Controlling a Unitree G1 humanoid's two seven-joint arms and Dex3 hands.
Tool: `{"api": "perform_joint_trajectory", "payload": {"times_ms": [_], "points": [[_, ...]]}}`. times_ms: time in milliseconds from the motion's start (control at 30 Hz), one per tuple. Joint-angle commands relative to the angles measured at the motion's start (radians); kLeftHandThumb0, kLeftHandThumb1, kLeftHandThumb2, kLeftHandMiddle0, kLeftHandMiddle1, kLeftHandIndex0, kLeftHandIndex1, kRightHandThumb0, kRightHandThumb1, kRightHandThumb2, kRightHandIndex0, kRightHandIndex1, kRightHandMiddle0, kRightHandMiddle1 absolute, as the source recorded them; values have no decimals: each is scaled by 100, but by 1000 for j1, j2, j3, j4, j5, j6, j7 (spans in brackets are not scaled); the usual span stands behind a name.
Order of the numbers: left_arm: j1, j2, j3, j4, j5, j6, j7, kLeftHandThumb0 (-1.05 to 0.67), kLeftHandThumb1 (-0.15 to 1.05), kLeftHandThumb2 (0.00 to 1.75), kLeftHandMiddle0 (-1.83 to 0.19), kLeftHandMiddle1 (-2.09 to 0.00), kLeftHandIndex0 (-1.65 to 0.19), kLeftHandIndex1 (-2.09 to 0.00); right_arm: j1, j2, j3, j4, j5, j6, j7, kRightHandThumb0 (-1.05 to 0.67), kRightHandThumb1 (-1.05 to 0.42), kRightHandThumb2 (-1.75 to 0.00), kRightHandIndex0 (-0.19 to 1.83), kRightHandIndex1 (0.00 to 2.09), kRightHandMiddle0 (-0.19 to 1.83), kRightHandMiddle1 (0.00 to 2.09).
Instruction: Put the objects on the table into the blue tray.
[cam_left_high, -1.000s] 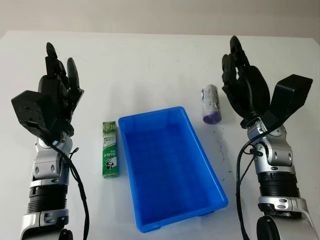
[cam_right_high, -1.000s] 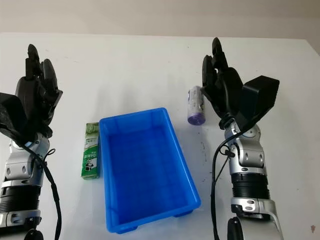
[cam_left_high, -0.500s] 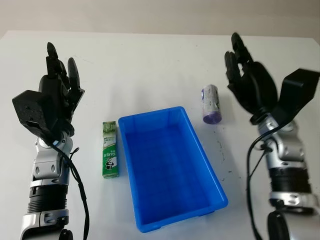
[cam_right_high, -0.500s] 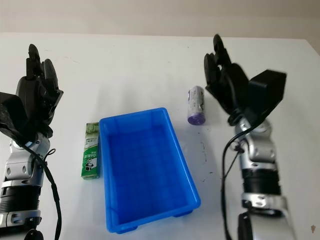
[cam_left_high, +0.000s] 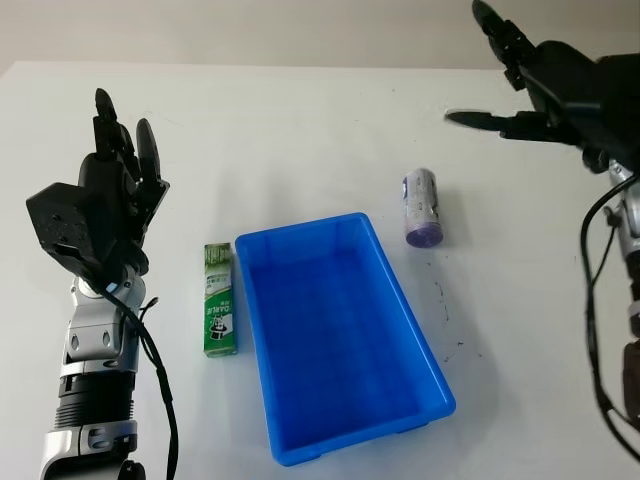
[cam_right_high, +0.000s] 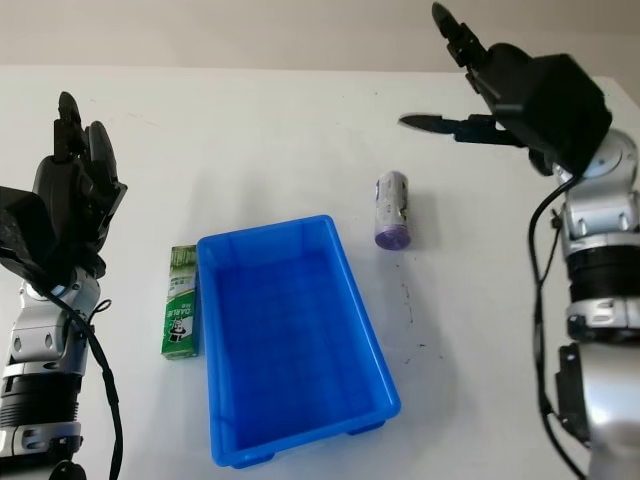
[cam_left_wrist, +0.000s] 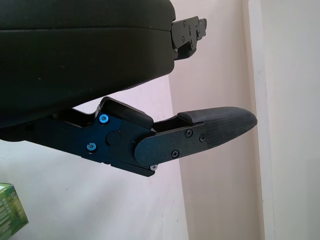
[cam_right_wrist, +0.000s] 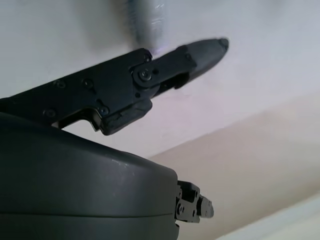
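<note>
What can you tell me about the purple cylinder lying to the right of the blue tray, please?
The purple cylinder lies on its side on the white table, its length running roughly away from the robot. It looks like a small roll or bottle with a glossy purple-and-white printed wrap, the near end darker purple. It sits just beyond the far right corner of the blue tray, apart from it. Nothing touches it; the open right hand is raised beyond and to its right.

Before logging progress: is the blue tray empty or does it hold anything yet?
Empty. The blue tray shows only bare floor; the green box and purple cylinder lie outside on the table.
</note>
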Motion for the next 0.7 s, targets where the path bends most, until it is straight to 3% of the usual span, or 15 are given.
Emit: {"api": "perform_joint_trajectory", "payload": {"times_ms": [0, 267, 667], "points": [[7, 10, 2, -15, 1, 5, 0, -81, 105, 67, 19, -5, 19, 0, -53, -47, 29, 42, -44, -83, -20, -76, -78, -2, -6, 9, -5, 8], [5, 7, 0, -15, -3, 11, -7, -81, 105, 67, 19, -5, 19, 0, -179, -159, 227, 185, -373, -383, -194, -75, -73, -4, -4, 8, 0, 9], [0, 1, -4, -16, 1, 17, 2, -80, 105, 66, 17, -6, 19, 0, -322, -231, 514, 279, -839, -545, -585, -69, -79, -7, -3, 6, 0, 6]]}}
